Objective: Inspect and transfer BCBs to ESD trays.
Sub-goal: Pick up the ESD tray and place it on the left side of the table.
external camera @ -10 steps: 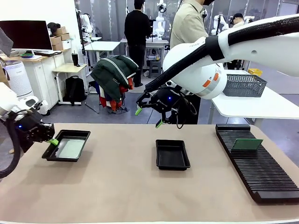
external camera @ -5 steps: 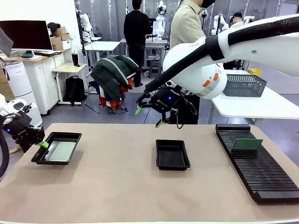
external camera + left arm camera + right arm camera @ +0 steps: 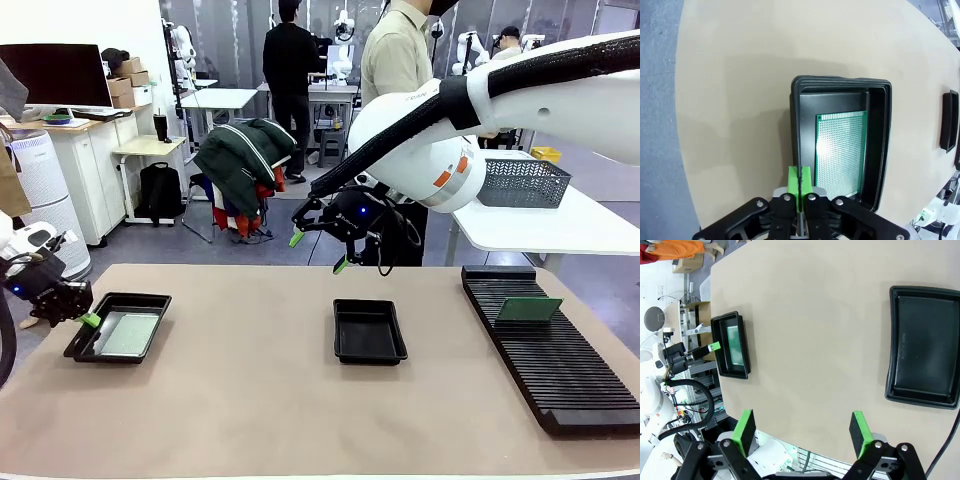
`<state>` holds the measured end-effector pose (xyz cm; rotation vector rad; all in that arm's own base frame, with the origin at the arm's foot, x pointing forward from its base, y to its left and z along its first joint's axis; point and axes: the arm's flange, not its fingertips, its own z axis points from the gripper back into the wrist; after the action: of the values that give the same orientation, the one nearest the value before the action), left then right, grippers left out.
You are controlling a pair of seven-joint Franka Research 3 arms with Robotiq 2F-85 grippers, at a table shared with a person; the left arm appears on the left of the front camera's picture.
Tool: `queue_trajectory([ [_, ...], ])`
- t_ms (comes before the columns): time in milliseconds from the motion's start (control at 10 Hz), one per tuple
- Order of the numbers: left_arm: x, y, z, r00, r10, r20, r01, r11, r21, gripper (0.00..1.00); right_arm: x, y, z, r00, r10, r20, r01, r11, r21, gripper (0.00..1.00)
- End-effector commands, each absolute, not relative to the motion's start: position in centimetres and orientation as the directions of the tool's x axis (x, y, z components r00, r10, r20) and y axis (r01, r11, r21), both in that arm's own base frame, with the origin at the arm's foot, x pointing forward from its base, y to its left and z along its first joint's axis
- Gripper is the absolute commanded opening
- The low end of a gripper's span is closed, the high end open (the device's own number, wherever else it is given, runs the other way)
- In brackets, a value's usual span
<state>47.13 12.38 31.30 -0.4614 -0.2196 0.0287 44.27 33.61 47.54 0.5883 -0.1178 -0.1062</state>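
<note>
Pinching a loaded tray near the table's brink
Left gripper (image 3: 800, 182), jaws fully closed on the ESD tray (image 3: 840, 84) rim, has the BCB (image 3: 840, 150) loose just ahead; a tilt could spill it off the table (image 3: 740, 75) edge alongside. Right gripper (image 3: 802, 424) gapes empty above the other tray (image 3: 920, 291).

Two glossy black ESD trays (image 3: 135, 297) (image 3: 369, 332), two green BCBs (image 3: 127, 335) (image 3: 529, 309), one long slotted black rack (image 3: 560, 380), one grey mesh basket (image 3: 523, 183)

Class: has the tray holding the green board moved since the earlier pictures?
Yes. The loaded tray slid leftward, away from the unmoved empty tray, the left gripper clamping its rim.
</note>
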Motion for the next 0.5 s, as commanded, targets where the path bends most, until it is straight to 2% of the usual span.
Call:
queue_trajectory([
  [0,46.85,12.28,29.85,0.967,0.096,0.235,0.019,0.896,-0.444,0.03,44.35,33.86,47.43,0.984,-0.153,0.085,0.083,0.834,0.546,1.0],
  [400,46.53,11.29,28.98,0.969,0.088,0.229,0.01,0.918,-0.397,0.03,44.35,33.86,47.43,0.984,-0.153,0.085,0.083,0.834,0.546,1.0],
])
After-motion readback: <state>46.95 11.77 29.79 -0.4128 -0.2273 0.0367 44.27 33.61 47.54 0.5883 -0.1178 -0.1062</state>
